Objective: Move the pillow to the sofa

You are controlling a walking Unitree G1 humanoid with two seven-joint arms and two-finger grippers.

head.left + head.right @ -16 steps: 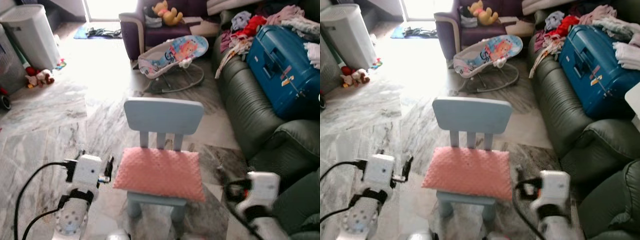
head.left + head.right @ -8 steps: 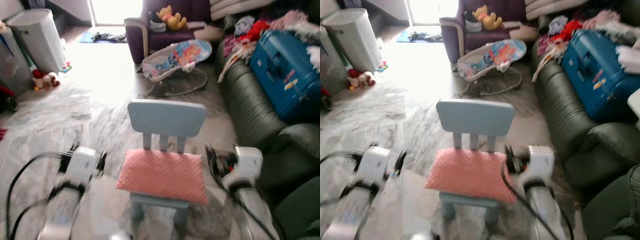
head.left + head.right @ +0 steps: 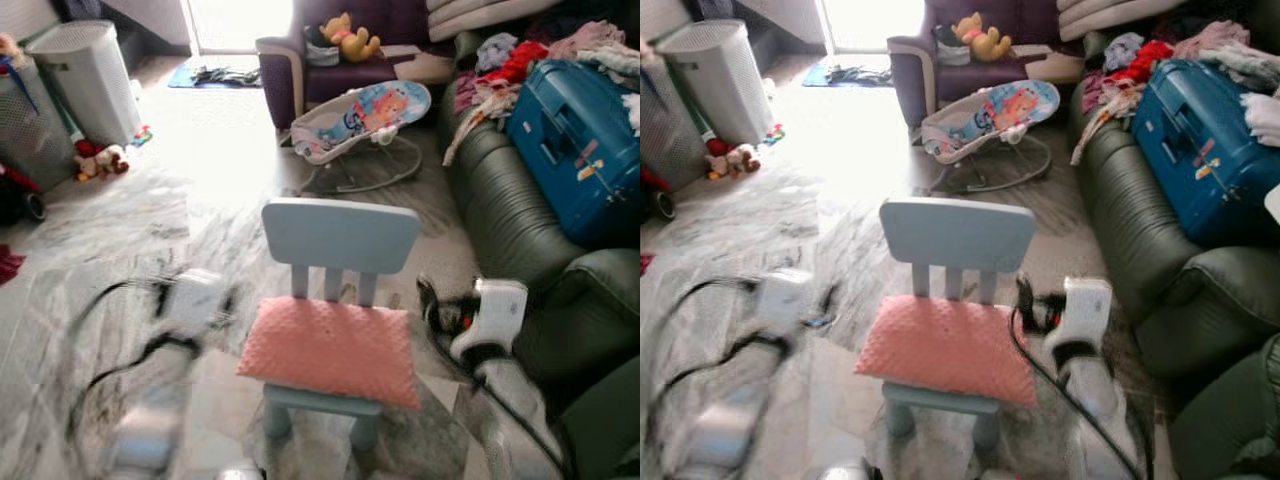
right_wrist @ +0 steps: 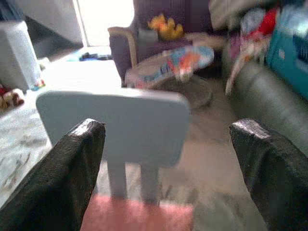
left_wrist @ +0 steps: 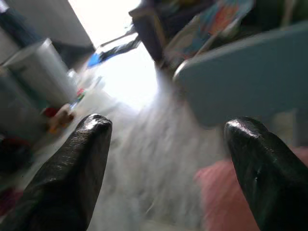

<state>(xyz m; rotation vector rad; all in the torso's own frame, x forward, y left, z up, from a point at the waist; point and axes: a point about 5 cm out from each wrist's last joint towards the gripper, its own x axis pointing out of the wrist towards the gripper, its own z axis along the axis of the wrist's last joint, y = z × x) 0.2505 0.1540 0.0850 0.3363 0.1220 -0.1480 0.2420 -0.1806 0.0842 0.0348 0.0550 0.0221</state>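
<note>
Right now I see the pink pillow (image 3: 332, 348) lying flat on the seat of the small light-blue chair (image 3: 340, 236), which stands on the marble floor (image 3: 120, 230) in front of me. My left gripper (image 5: 168, 144) sits at the pillow's left side, blurred in the head views; through its wrist camera the 2 black fingers (image 5: 77, 163) stand spread wide, with the chair back and a pink corner of the pillow between them. My right gripper (image 4: 168, 159) is beside the pillow's right edge, near the chair; its fingers (image 4: 72, 168) are also spread apart, framing the chair back and the pillow's top edge. Neither gripper touches the pillow as far as I can tell.

To the right runs the dark green sofa (image 3: 510, 200). On it lies a blue suitcase (image 3: 575, 140), closed, so I cannot tell its contents, with loose clothes (image 3: 510, 60) piled behind and beside it. Farther back a baby bouncer (image 3: 360, 110) stands on the floor, and a yellow plush toy (image 3: 347, 38) sits in the purple armchair (image 3: 300, 70). At the far left stands a white laundry hamper (image 3: 85, 75), lid shut, with small toys (image 3: 100, 160) at its foot.
</note>
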